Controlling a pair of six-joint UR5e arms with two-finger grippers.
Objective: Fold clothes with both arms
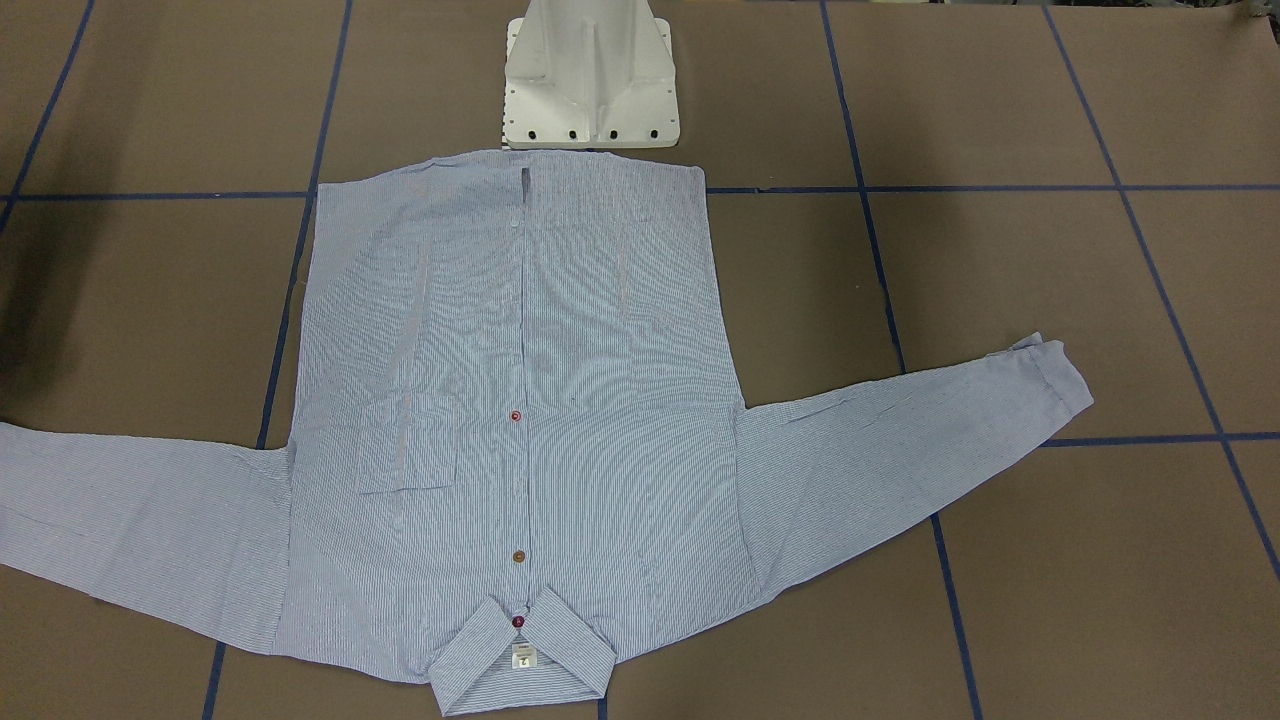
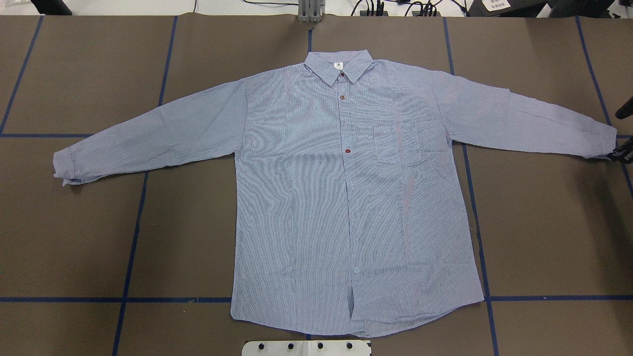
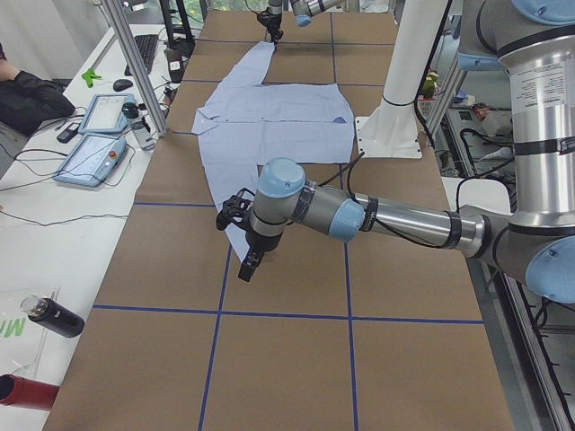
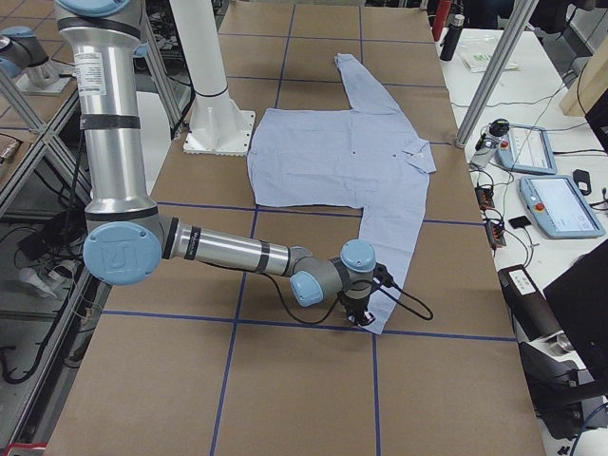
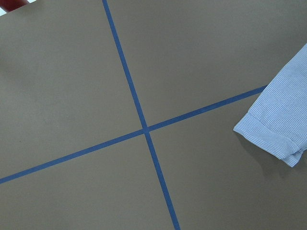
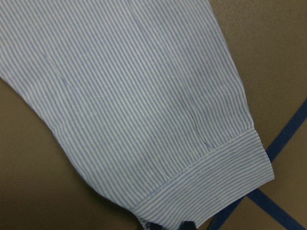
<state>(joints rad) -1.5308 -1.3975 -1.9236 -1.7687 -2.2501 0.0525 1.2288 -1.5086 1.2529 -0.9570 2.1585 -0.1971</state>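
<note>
The striped shirt (image 2: 321, 198) is lying flat and front up in the middle of the brown desk (image 2: 74, 237), buttoned. Its collar (image 2: 338, 66) is pointing to the top of the overhead view and its hem is coming close to the white pedestal base (image 1: 590, 80) at the bottom edge. Both sleeves are spreading sideways, one towards the left of that frame and one towards the right, and the chest pocket (image 2: 398, 146) is sitting right of the button row. Blue tape lines (image 2: 131, 247) are crossing the desk in a grid. In the exterior left view the left arm (image 3: 404, 220) is reaching high above the desk, and the left claw (image 3: 249, 263) is pointing down. Its wrist camera is showing the near cuff (image 5: 268, 141) at the right edge, apart from the tape crossing. I cannot tell whether this claw's jaws are apart or together. In the exterior right view the right arm (image 4: 228, 252) is stretching along the desk, and the right claw (image 4: 361, 313) is sitting at the tip of the sleeve nearest that camera. Its wrist camera is showing the second cuff (image 6: 216, 177) across the lower frame, with dark fingertips (image 6: 151, 226) peeking in at the bottom edge against the cuff's corner. They are closing but not yet clamping the cloth.
</note>
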